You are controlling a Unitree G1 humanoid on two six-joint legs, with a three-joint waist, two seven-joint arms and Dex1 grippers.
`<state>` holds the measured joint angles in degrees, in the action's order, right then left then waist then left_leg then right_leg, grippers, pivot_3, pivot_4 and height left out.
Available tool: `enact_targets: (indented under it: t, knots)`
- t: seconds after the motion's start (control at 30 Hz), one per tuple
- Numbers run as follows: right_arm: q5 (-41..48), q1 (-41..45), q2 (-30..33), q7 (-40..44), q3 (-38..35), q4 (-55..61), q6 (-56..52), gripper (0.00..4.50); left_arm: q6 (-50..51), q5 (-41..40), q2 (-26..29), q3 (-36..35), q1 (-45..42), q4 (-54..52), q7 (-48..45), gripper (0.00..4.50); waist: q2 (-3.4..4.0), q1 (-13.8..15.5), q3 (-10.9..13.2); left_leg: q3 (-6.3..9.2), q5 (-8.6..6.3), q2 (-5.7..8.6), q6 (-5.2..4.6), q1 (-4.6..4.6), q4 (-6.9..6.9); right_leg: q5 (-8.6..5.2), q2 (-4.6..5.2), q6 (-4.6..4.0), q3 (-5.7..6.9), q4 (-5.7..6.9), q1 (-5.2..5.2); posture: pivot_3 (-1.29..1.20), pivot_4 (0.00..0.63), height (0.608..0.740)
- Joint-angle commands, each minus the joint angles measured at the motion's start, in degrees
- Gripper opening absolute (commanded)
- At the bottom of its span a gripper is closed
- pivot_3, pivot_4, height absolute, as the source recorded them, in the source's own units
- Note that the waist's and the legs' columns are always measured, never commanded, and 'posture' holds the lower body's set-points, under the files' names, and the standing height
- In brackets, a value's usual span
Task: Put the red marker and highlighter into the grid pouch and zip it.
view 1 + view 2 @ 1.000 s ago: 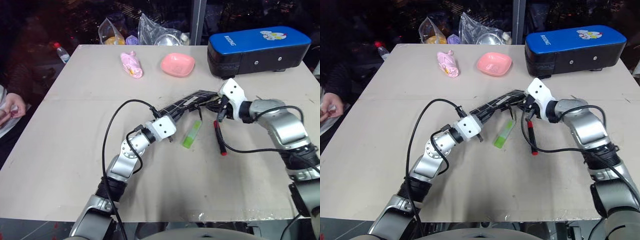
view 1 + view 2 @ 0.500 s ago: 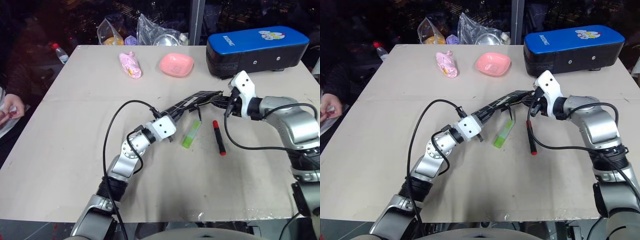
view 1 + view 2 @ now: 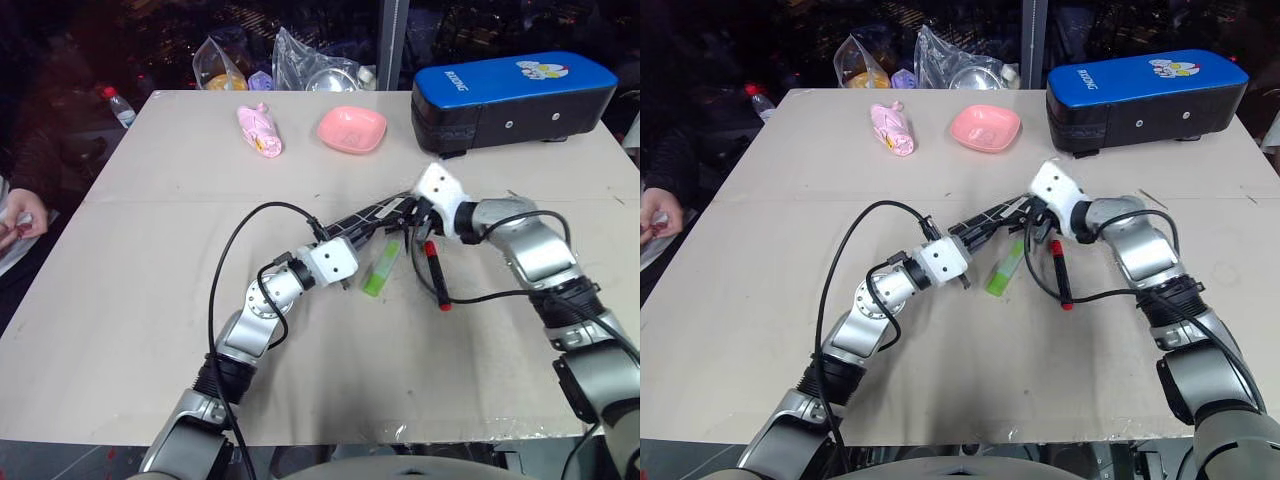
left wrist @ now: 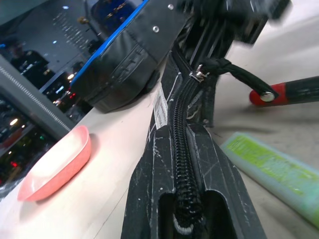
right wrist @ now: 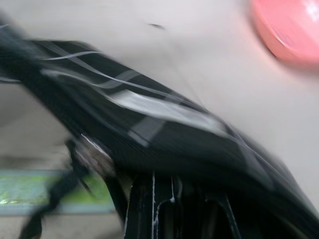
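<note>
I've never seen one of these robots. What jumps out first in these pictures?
Mid-table, both arms meet at a black grid pouch, the left end effector shut on its near end and the right end effector shut at its far end. Beside it a green highlighter and a red marker lie on the table. A big blue-topped case sits at the far right.

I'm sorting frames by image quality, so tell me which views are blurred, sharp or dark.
Right wrist view: smeared by motion blur, the grid pouch and pink dish soft-edged. Left wrist view: pouch zipper crisp, highlighter and background softer. Head views: table evenly lit and sharp, the surroundings behind it dark.
</note>
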<state>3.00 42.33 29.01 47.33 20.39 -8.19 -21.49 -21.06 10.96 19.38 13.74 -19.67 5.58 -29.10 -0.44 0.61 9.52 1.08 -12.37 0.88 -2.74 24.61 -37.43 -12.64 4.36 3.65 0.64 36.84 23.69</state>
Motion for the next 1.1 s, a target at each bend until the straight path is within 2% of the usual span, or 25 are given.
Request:
enact_targets:
  t: [0.03, 0.23, 0.27, 0.3, 0.33, 0.47, 0.53, 0.6, 0.97, 1.1]
  knots:
    - [-5.8, 0.2, 1.1, 1.7, 3.2, 0.3, 13.3, 0.05, 0.1, -1.7, 0.4, -0.4, 0.1, -3.1, -0.8, 0.0, 0.0, 0.1, 0.0, 0.01, 0.0, 0.0, 0.0, 0.0, 0.0, 0.0, 0.0, 0.0, 0.0, 0.0, 0.0, 0.0, 0.15, 0.726]
    - [-15.6, 3.1, 5.3, 2.4, 6.3, -4.9, 33.4, 0.05, 1.6, -2.1, 0.2, -1.7, -0.5, -2.4, 0.2, 0.0, 0.0, 0.0, 0.0, -0.01, 0.01, 0.03, 0.01, -0.01, -0.02, 0.0, 0.0, 0.0, 0.0, 0.0, -0.01, 0.0, 0.15, 0.726]
    - [-16.9, 3.5, 5.8, 2.2, 6.4, -5.7, 35.1, 0.54, 1.7, -2.1, 0.1, -1.7, -0.5, -2.4, 0.4, 0.0, 0.0, 0.0, 0.0, 0.0, 0.01, 0.02, 0.01, -0.02, -0.02, 0.0, -0.01, 0.0, 0.0, 0.0, -0.01, 0.0, 0.15, 0.726]
    - [-17.5, 3.6, 5.9, 2.1, 6.4, -6.2, 36.3, 0.68, 1.8, -2.1, 0.0, -1.6, -0.4, -2.4, 0.4, 0.0, 0.0, 0.0, 0.0, 0.0, 0.01, 0.01, 0.01, -0.02, -0.02, 0.0, -0.02, 0.0, 0.0, 0.0, 0.0, 0.0, 0.15, 0.726]
    - [-18.5, 3.8, 6.1, 1.7, 6.2, -7.0, 37.5, 1.2, 1.9, -2.1, -0.1, -1.5, -0.3, -2.5, 0.5, 0.0, 0.0, 0.0, 0.0, 0.0, 0.01, 0.01, 0.01, -0.03, -0.01, 0.0, -0.03, 0.0, -0.01, 0.0, -0.01, 0.0, 0.15, 0.726]
    - [-20.2, 4.0, 5.2, 1.0, 5.8, -8.6, 39.7, 2.58, 2.1, -2.0, -0.6, -1.1, -0.3, -2.7, 0.6, 0.0, 0.0, 0.1, 0.0, -0.02, 0.01, 0.0, 0.02, -0.03, -0.02, 0.0, -0.03, 0.0, -0.02, 0.0, -0.01, 0.0, 0.15, 0.726]
    - [-20.5, 4.1, 4.0, 1.1, 5.6, -8.4, 39.0, 3.66, 2.2, -2.0, -0.8, -1.1, -0.4, -2.7, 0.6, 0.0, 0.0, 0.0, 0.0, -0.03, 0.01, 0.0, 0.02, -0.04, -0.01, 0.0, -0.03, 0.0, -0.03, 0.0, -0.01, 0.0, 0.15, 0.726]
    - [-20.8, 4.1, 3.2, 1.1, 5.4, -8.2, 38.8, 4.34, 2.3, -2.0, -0.9, -1.1, -0.5, -2.7, 0.6, 0.0, 0.0, -0.1, 0.0, -0.04, 0.01, -0.02, 0.02, -0.05, -0.01, 0.0, -0.06, -0.01, -0.05, 0.02, -0.01, 0.0, 0.15, 0.726]
    - [-21.1, 5.2, 1.0, 0.7, 3.9, -8.2, 37.9, 4.34, 2.5, -2.0, -0.8, -1.1, -0.4, -2.7, 0.9, 0.0, 0.0, 0.1, 0.0, -0.04, 0.01, -0.02, 0.02, -0.06, -0.01, 0.0, -0.07, -0.01, -0.08, 0.03, -0.02, 0.0, 0.15, 0.726]
    - [-15.0, 3.2, 2.6, 3.5, -1.0, -3.0, 32.1, 4.34, 3.7, -2.1, -0.1, -3.0, 0.7, -3.1, 2.3, 0.0, 0.0, 0.1, 0.0, -0.04, 0.01, -0.02, 0.02, -0.05, -0.02, 0.0, -0.07, -0.01, -0.08, 0.03, -0.01, 0.0, 0.15, 0.726]
